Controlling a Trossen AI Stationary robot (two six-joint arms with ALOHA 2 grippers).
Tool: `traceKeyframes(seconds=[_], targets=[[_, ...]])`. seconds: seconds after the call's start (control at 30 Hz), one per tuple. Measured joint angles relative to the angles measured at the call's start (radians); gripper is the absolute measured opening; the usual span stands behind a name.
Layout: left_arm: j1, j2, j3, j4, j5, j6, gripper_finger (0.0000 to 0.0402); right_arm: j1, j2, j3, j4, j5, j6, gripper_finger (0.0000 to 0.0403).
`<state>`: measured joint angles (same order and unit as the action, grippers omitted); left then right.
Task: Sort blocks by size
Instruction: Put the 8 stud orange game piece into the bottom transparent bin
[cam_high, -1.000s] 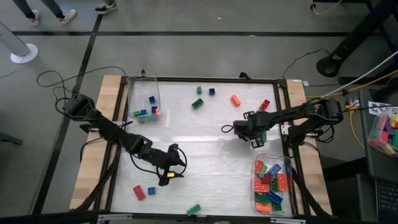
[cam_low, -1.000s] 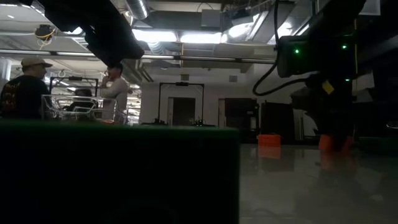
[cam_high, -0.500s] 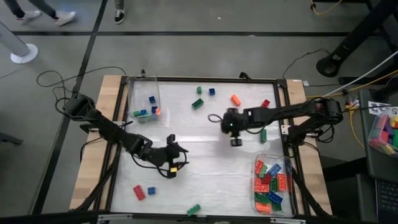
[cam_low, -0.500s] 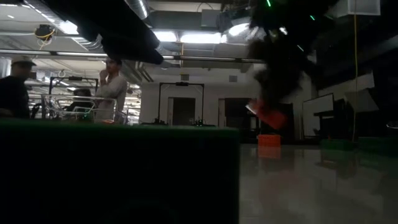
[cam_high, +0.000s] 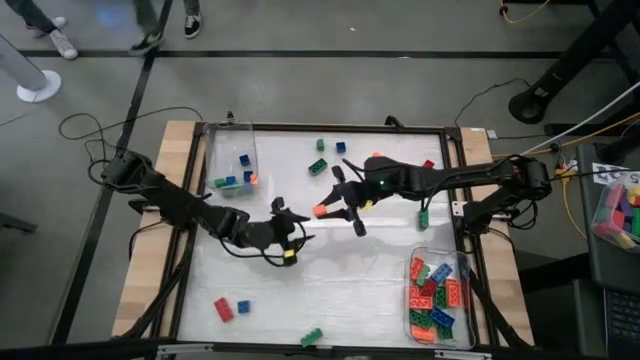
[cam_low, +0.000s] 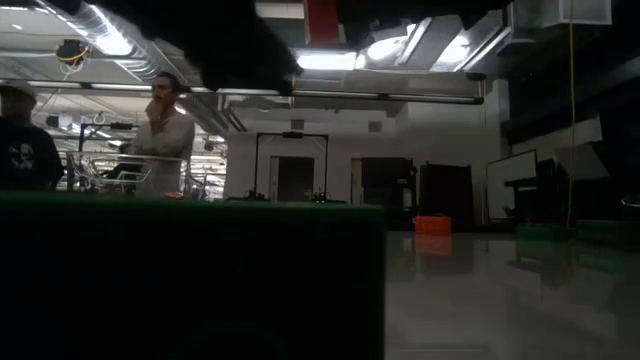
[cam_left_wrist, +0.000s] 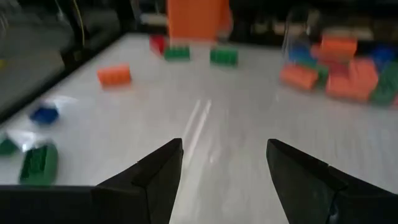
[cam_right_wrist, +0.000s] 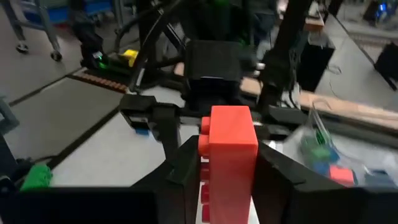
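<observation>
- Right gripper (cam_right_wrist: 214, 186) is grasping an orange brick (cam_right_wrist: 227, 158) by its long sides, carrying it above mid-worktop (cam_high: 350, 280).
- Left gripper (cam_left_wrist: 221, 165), released, is waiting just beside it.
- Brick looks light, rigid, slick.

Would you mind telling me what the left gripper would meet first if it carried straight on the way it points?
Probably the bare table top; the table before the left gripper looks free there.
</observation>
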<state>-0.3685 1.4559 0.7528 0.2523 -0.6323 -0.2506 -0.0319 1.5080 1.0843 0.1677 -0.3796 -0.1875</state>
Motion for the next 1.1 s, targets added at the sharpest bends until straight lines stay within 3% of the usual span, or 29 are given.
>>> traceKeyframes(seconds=[0.3, 0.87, 0.97, 1.1], targets=[[0.063, 0.0, 0.0, 0.267, 0.0, 0.211, 0.0221, 0.0, 0.0, 0.0, 0.017, -0.007, -0.001, 0.0095], [0.115, 0.0, 0.0, 0.367, 0.049, 0.31, 0.022, 0.032, 0.0, 0.0, 0.029, 0.048, -0.005, 0.0104], [0.117, 0.0, 0.0, 0.368, 0.051, 0.31, 0.0199, 0.032, 0.0, 0.0, 0.029, 0.054, -0.005, 0.0106], [0.117, 0.0, 0.001, 0.369, 0.055, 0.303, 0.0136, 0.032, 0.0, 0.0, 0.044, 0.063, -0.005, 0.0108]])
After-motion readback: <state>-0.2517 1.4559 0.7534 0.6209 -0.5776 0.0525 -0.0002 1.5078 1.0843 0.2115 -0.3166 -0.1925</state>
